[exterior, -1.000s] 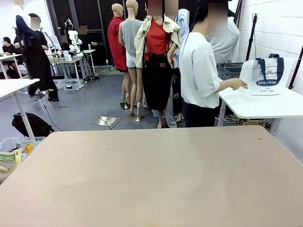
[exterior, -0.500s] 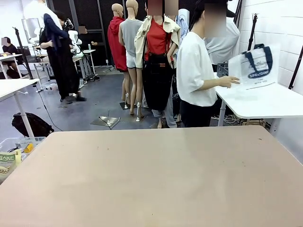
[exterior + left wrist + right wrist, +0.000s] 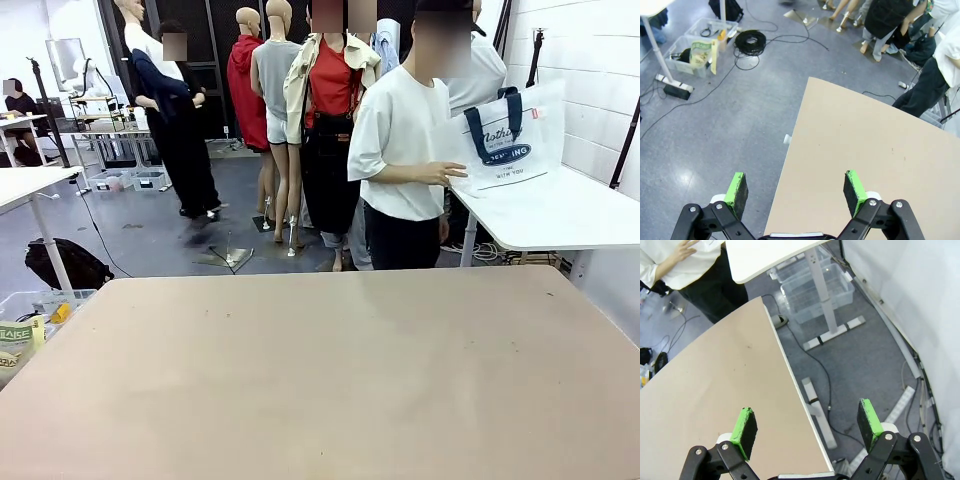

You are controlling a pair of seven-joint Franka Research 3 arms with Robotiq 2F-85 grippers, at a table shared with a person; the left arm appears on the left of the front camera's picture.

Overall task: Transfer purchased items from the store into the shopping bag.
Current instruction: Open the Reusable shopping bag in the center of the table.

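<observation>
On our left, the left gripper (image 3: 796, 187) hangs wide open and empty. It straddles the left edge of the broad beige matte table (image 3: 320, 380), with one green pad over the tabletop and the other over the grey floor (image 3: 715, 125). The tabletop between the arms is bare, so we judge there is free room to sweep inward, and only the two side edges need watching. The right gripper (image 3: 807, 427) is likewise spread and holds nothing, sitting across the right edge well short of the far corner. Beyond that corner a white side table (image 3: 560, 215) stands close.

Past the far edge, a person's hand (image 3: 440, 172) steadies the boxy translucent plastic shopping bag with navy strap handles (image 3: 505, 140) above that side table. We judge the transfer not yet begun: the bag must first reach our table, and every item is left to pack.
</observation>
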